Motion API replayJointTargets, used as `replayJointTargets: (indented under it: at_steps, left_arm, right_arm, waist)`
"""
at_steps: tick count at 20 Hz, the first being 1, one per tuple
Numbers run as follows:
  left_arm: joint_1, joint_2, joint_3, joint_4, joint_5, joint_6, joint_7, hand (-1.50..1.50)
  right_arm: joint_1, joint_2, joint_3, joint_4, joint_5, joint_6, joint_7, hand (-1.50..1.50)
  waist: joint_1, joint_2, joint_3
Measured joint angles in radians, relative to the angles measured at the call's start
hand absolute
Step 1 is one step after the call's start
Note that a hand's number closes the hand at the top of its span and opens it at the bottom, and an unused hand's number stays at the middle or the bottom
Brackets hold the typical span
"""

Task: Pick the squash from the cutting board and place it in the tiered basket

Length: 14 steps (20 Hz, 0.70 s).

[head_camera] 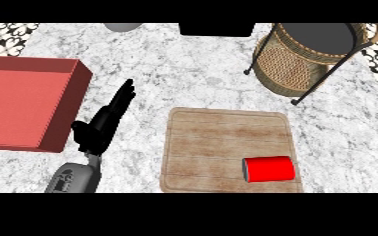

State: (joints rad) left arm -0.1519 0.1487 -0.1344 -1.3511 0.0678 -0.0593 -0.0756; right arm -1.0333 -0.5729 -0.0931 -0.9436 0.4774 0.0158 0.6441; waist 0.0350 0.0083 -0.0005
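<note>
A wooden cutting board (221, 140) lies on the marble counter at the lower middle. On its lower right part lies the squash, a red cylinder (269, 169) on its side. The woven tiered basket (295, 62) with a dark frame stands at the upper right, its top tier dark and bare. My left hand (100, 125) is at the left of the board, fingers straight and pointing up and away, holding nothing. My right hand is out of the view.
A red box (37, 102) sits at the left edge beside my left hand. A dark object (217, 29) and a grey round object (122, 27) stand at the counter's far edge.
</note>
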Motion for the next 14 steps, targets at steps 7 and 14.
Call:
replayJointTargets:
  at_steps: [7, 14]
  left_arm:
    - [0.003, -0.01, 0.005, -0.005, -0.009, -0.001, -0.003, 0.0]
    - [0.009, -0.015, 0.009, 0.027, -0.024, -0.007, -0.029, 0.0]
  right_arm:
    - [-0.122, 0.077, -0.029, 0.264, 0.022, -0.078, -0.132, 1.5]
    - [-0.213, 0.12, -0.115, 0.427, -0.034, -0.109, -0.159, 1.5]
  waist:
    - [0.0, 0.002, 0.0]
    - [-0.002, 0.002, 0.0]
